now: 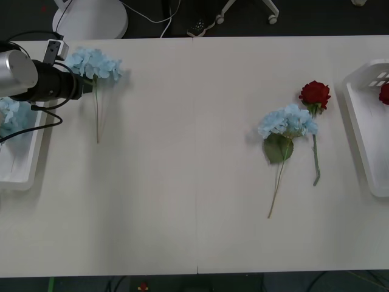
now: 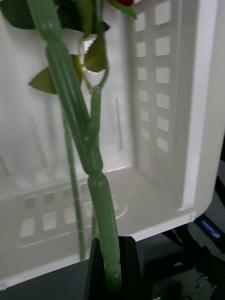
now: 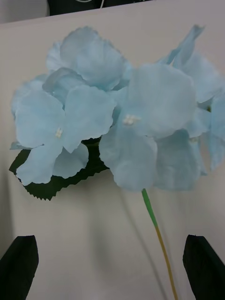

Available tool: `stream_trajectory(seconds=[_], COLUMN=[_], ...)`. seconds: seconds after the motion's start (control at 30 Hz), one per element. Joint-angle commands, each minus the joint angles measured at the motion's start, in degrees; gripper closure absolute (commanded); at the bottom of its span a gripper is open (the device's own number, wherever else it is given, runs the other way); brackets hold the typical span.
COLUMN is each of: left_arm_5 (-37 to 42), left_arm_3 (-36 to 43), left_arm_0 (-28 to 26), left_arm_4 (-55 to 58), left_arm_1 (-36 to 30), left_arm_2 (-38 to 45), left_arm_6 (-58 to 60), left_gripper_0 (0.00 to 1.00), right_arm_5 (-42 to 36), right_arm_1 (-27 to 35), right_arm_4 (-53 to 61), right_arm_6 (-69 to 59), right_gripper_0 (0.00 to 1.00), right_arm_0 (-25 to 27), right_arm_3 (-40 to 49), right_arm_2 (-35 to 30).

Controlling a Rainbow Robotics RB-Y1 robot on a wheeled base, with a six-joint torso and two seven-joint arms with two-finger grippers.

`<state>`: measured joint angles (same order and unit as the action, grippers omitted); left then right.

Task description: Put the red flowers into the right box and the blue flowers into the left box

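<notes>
The left pincer, spread wide, hangs over a blue flower lying on the tabletop beside the left box. The right pincer grips a red rose's stem above the right box. Another blue flower and red rose lie on the tabletop near the right box, touching.

My left gripper stands spread, and between its fingers the table is bare apart from one thin stem; just ahead, a blue flower head blocks the straight path. My right gripper is clamped on a red flower stem, with the right box wall close ahead. Between my two hands lies wide bare tabletop; only a blue flower beside a red rose interrupts it.
</notes>
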<state>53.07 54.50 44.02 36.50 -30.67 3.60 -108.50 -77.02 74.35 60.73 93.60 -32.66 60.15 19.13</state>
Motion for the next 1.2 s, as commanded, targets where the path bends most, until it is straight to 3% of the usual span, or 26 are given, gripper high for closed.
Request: stream_trajectory(seconds=[0.03,0.3,0.43,0.5,0.53,0.57,0.63,0.67,0.7,0.73,0.93,1.2], left_arm_5=[-3.06,-7.1,-10.09,-10.97,-11.32,-11.41,-11.41,-11.32,-11.32,-11.41,-11.85,-7.45], left_arm_3=[-5.63,-12.49,-15.04,-16.0,-16.53,-16.53,-16.88,-16.88,-16.88,-16.88,-16.53,-9.15], left_arm_0=[5.81,8.27,8.45,8.45,8.45,8.45,8.36,8.45,8.45,8.45,8.36,8.36], left_arm_4=[-4.95,-8.2,-8.99,-9.17,-9.35,-9.43,-9.52,-9.52,-9.52,-9.52,-8.12,-2.05], left_arm_1=[3.51,6.68,7.73,7.91,8.0,8.0,8.08,8.08,8.08,8.08,8.08,7.64], left_arm_2=[-0.88,-2.02,-3.87,-4.66,-5.27,-5.54,-6.24,-6.5,-6.77,-6.94,-6.5,-1.23], left_arm_6=[5.14,6.55,7.08,7.25,7.43,7.6,7.96,8.04,8.31,8.48,9.19,10.07], left_gripper_0=[0.12,0.12,0.19,0.22,0.3,0.36,0.69,0.79,0.97,1.0,1.0,1.0], right_arm_5=[2.49,7.77,7.68,7.68,7.59,7.5,7.24,7.06,6.89,6.8,4.43,2.05], right_arm_1=[-4.21,-10.28,-10.19,-9.84,-9.31,-9.13,-8.08,-7.81,-7.29,-7.02,-6.23,-7.73], right_arm_4=[-4.83,-12.21,-11.24,-10.45,-9.48,-8.96,-6.85,-6.32,-5.79,-5.44,-4.21,4.67], right_arm_6=[1.68,2.12,2.29,2.38,2.64,2.82,3.52,3.79,4.49,5.46,13.89,13.54], right_gripper_0=[1.0,0.97,0.37,0.24,0.13,0.1,0.02,0.0,0.0,0.0,0.0,0.0], right_arm_0=[1.45,1.54,1.54,1.54,1.45,1.54,1.54,1.45,1.45,1.54,1.54,1.54], right_arm_3=[-3.55,-9.44,-9.44,-9.35,-9.0,-8.83,-8.39,-8.39,-8.12,-8.03,-6.72,1.99], right_arm_2=[-1.11,-0.94,-1.02,-1.2,-1.64,-1.81,-3.57,-4.28,-5.95,-7.53,-19.39,-21.68])
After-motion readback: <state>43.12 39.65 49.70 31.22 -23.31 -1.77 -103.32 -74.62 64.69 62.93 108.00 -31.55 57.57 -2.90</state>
